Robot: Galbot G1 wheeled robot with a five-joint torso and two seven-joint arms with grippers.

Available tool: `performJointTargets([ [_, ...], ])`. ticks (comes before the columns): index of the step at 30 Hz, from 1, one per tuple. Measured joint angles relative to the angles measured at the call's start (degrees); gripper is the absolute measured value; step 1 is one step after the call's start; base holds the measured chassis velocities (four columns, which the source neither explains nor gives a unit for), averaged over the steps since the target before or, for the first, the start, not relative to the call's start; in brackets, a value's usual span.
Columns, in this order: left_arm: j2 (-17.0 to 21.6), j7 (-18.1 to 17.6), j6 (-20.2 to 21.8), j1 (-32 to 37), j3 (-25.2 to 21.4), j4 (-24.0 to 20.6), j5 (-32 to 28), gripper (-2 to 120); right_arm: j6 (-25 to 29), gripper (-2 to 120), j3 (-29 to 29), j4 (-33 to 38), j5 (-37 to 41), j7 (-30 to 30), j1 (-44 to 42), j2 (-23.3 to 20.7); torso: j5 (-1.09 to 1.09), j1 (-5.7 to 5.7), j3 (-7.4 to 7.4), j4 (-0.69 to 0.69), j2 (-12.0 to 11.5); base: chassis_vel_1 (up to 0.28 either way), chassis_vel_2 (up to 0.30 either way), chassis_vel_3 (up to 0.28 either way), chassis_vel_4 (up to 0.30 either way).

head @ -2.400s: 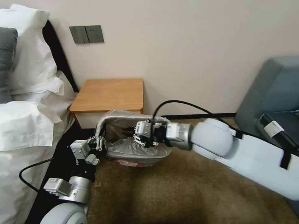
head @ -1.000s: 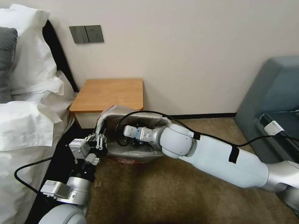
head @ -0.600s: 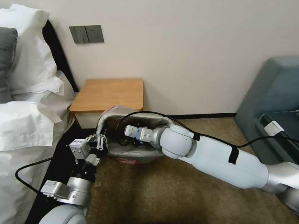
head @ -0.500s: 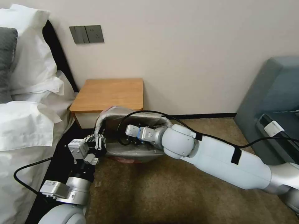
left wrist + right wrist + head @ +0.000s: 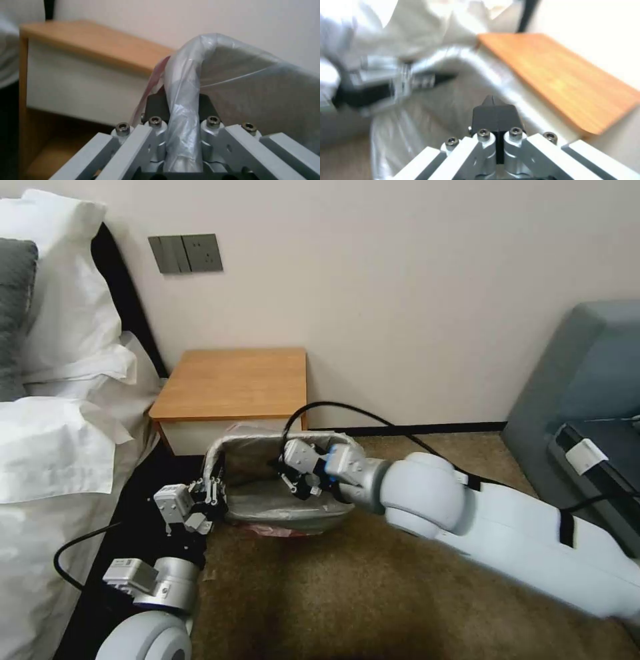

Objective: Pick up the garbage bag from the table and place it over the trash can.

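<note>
— Bag?
— Draped over the can, below the table. Left gripper pinching its edge.
— Right gripper?
— Pressed together, empty, inside the bag. No legible writing.

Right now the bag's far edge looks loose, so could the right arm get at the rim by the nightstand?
Probably yes: the right gripper, shut, sits inside the garbage bag with nothing before that rim.
</note>
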Motion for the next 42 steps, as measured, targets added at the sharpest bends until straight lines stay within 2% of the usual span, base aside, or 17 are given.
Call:
performJointTargets([
  [2,0.1,-0.5,0.7,0.1,0.1,0.1,-0.6,8,0.4,0,1.8,1.2,0.9,1.4,-1.8,-1.0,0.02,0.0,0.0,0.0,0.0,0.0,0.0,0.0,0.0],
  [3,0.5,-2.1,2.5,0.4,0.5,0.1,-2.5,8,2.4,0,5.2,3.0,1.5,5.2,-6.3,-3.8,0.01,0.0,0.0,-0.02,0.0,0.0,0.0,0.0,0.0],
  [6,0.9,-3.9,4.3,0.7,0.8,0.2,-3.5,8,6.1,0,9.1,3.9,-0.2,9.5,-12.7,-6.1,0.0,0.0,0.0,-0.02,0.0,0.0,0.0,0.0,0.0],
  [9,1.2,-8.3,6.9,1.3,1.0,0.5,-4.2,8,14.6,0,19.3,4.3,-12.1,15.3,-30.7,-5.9,0.02,0.0,0.0,-0.02,0.0,0.0,0.0,0.0,0.0],
  [11,1.2,-9.4,7.8,1.6,1.0,0.4,-4.3,8,16.4,0,20.7,4.1,-15.1,16.1,-33.9,-5.5,0.03,0.0,0.0,-0.02,0.0,0.0,0.0,0.0,0.0],
  [13,1.1,-10.9,9.2,2.3,1.1,0.2,-4.5,8,20.7,8,25.3,3.9,-23.1,17.0,-43.7,-2.9,0.0,0.0,0.0,-0.02,0.0,0.0,0.0,0.0,0.0],
  [14,1.1,-10.9,9.2,2.3,1.1,0.2,-4.5,8,20.7,8,25.3,3.9,-23.1,17.0,-43.7,-2.9,0.0,0.0,0.0,-0.02,0.0,0.0,0.0,0.0,0.0],
  [17,1.0,-11.3,9.4,3.6,1.3,0.1,-3.8,8,27.3,23,32.3,4.2,-36.0,16.3,-58.8,6.0,0.01,0.0,0.0,-0.02,0.0,0.0,0.0,0.0,0.0],
  [18,1.0,-11.3,9.4,3.6,1.3,0.1,-3.8,8,27.3,23,32.3,4.2,-36.0,16.3,-58.8,6.0,0.01,0.0,0.0,-0.02,0.0,0.0,0.0,0.0,0.0],
  [20,1.1,-11.9,9.6,4.3,1.7,0.0,-3.4,8,29.6,33,34.1,5.3,-40.8,15.5,-64.6,10.8,0.0,0.0,-0.01,-0.02,0.0,0.0,0.0,0.0,0.0],
  [21,1.1,-11.9,9.6,4.3,1.7,0.0,-3.4,8,29.6,33,34.1,5.3,-40.8,15.5,-64.6,10.8,0.0,0.0,-0.01,-0.02,0.0,0.0,0.0,0.0,0.0],
  [24,1.3,-13.1,10.2,5.3,2.7,0.3,-2.0,8,31.2,48,34.4,6.2,-44.7,15.7,-68.4,14.6,-0.01,0.0,-0.01,-0.01,0.0,0.0,0.0,0.0,0.0],
  [25,1.3,-13.1,10.2,5.3,2.7,0.3,-2.0,8,31.2,48,34.4,6.2,-44.7,15.7,-68.4,14.6,-0.01,0.0,-0.01,-0.01,0.0,0.0,0.0,0.0,0.0],
  [27,1.4,-13.3,10.2,5.6,4.3,1.3,-0.4,8,32.0,60,34.3,5.8,-46.4,15.9,-68.5,15.9,-0.01,0.0,0.0,0.0,0.0,0.0,0.0,0.0,0.0],
  [31,1.5,-13.2,9.8,5.9,5.8,2.4,0.9,8,32.4,70,34.3,5.2,-47.0,16.6,-68.3,17.0,-0.01,0.0,0.0,0.0,0.0,0.0,0.0,0.0,0.0],
  [35,1.6,-12.8,9.3,5.9,8.2,4.3,1.7,8,32.5,88,34.7,4.8,-47.0,17.2,-68.0,18.1,0.0,0.0,0.0,-0.01,0.0,0.0,0.0,0.0,0.0],
  [42,0.9,-12.9,8.6,5.5,10.6,6.3,2.9,8,32.6,100,35.2,4.6,-46.6,17.4,-67.8,18.0,0.01,-0.01,0.0,-0.01,0.0,0.0,0.0,0.0,0.0],
])
